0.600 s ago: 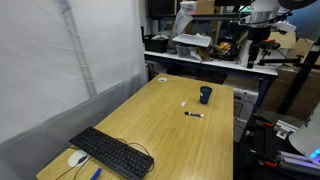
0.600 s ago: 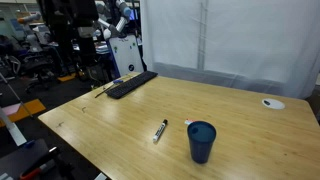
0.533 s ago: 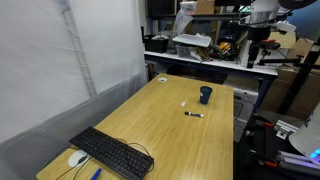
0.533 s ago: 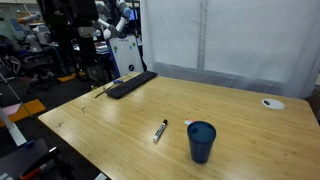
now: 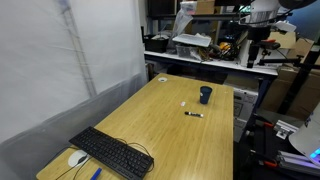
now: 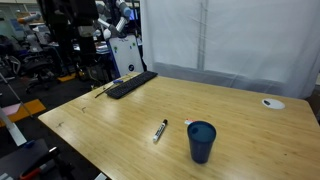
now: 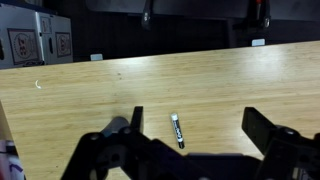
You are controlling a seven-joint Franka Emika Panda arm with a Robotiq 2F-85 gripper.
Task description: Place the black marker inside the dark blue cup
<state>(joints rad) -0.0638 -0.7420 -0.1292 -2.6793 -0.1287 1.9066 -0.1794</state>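
1. In an exterior view, the small dark navy blue cylindrical cup stood upright near the far end of the light wooden tabletop, close to a side edge. The thin black marker lay near it, apart. Bare wood ran from there to the black keyboard.
2. In an exterior view, the marker lay just beside the cup, not touching, toward the tabletop's far end.
3. In the wrist view, the end effector hung above the tabletop, jaws spread wide; the marker lay flat on open wood.
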